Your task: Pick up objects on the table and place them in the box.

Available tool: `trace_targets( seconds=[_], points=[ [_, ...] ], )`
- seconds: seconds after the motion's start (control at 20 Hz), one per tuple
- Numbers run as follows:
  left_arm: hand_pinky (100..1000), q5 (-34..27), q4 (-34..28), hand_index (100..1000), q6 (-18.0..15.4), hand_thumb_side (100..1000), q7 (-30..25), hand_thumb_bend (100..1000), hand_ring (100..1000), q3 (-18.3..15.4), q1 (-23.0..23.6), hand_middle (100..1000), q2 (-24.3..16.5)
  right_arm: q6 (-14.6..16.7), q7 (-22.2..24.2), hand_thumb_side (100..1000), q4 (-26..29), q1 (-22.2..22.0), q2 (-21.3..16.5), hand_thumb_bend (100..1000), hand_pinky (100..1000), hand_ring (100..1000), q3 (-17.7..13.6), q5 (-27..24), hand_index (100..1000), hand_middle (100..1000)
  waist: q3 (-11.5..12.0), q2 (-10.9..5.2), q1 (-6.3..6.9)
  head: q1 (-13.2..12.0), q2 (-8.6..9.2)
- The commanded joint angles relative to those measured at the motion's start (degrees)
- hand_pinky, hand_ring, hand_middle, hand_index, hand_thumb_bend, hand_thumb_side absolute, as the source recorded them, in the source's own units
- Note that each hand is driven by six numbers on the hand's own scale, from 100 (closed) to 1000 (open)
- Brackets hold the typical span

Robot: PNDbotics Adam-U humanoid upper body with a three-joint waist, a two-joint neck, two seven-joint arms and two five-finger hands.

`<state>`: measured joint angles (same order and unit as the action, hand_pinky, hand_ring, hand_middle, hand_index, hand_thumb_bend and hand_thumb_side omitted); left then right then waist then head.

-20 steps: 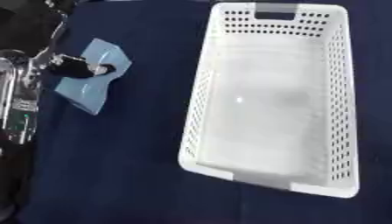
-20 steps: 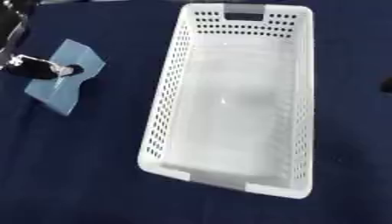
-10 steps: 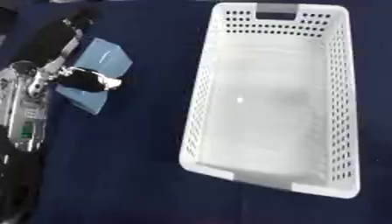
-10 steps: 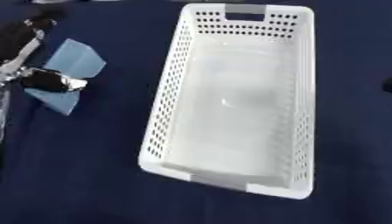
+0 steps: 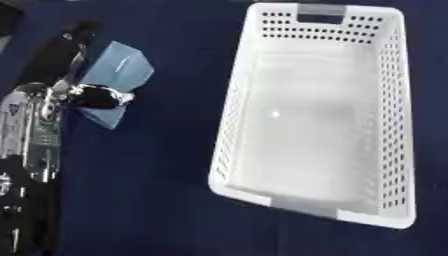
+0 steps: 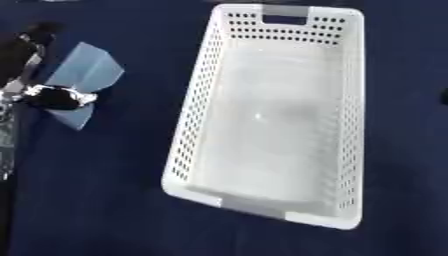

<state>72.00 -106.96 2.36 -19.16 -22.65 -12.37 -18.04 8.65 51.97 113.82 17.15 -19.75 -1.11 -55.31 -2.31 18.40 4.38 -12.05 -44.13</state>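
Left hand (image 5: 92,95) has fingers clamped on a light blue flat object (image 5: 118,75), well left of the white perforated box (image 5: 319,110). Box sits on the dark blue table (image 5: 157,190).

Dark navy tablecloth (image 5: 149,190) throughout.

the black left hand (image 6: 52,97) lies on a light blue folded packet (image 6: 86,75); the white perforated plastic basket (image 6: 198,125) stands to its right.
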Motion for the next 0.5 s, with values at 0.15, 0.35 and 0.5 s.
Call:
trace_targets(
  seconds=[0.15, 0.35, 0.5],
  points=[
    [861, 2.82, 0.62, 1000, 0.79, 497, 0.58, 712, 894, -1.07, -0.02, 937, -0.45, 0.32, 0.00, 805, 0.77, 0.56, -0.48, 100, 825, 740, -0.42, -0.13, 984, 831, -0.01, -0.77, -0.15, 0.37, 0.01],
    [850, 2.94, 1.19, 1000, 0.97, 511, 0.55, 715, 886, -1.42, -0.06, 929, 0.51, 0.37, 0.00, 810, 0.77, 0.76, -0.54, 100, 824, 739, -0.35, -0.09, 981, 830, -0.30, -0.58, 0.01, 0.53, 0.01],
    [847, 3.17, 1.59, 999, 1.01, 535, 0.39, 666, 882, -1.76, -0.08, 925, 1.75, 0.38, 0.00, 805, 0.77, 1.01, -0.58, 100, 824, 739, -0.31, -0.17, 981, 830, -0.67, -0.41, 0.16, 0.65, 0.01]
  ],
)
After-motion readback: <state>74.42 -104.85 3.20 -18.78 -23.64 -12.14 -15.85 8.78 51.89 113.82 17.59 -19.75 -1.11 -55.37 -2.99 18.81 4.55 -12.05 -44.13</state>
